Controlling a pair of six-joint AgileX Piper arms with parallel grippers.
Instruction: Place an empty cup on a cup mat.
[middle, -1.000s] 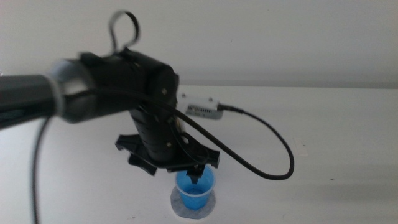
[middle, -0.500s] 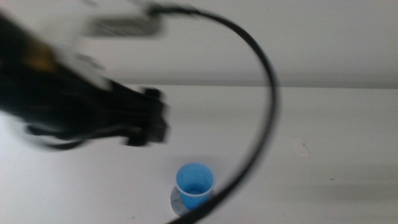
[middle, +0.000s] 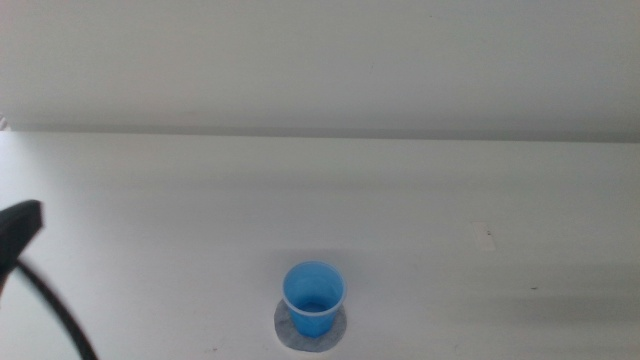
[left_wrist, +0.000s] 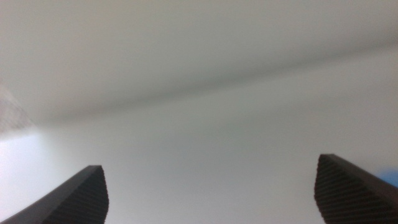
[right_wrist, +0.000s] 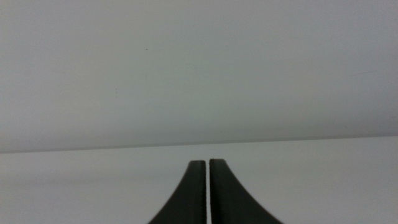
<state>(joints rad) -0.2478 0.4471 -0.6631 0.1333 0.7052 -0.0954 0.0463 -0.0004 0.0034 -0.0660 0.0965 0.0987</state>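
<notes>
One cup (middle: 313, 297), blue and upright, stands on one cup mat (middle: 285, 326), whose grey edge shows around its base; it looks roughly centred, though the mat is mostly hidden. The placing appears complete. Left gripper (left_wrist: 211, 193): jaws wide apart, nothing between them, well clear of the cup; only a dark piece of that arm shows at the middle view's left edge. Doing it well means retreating clear without nudging the cup. Right gripper (right_wrist: 208, 190): jaws pressed together, empty, waiting.
</notes>
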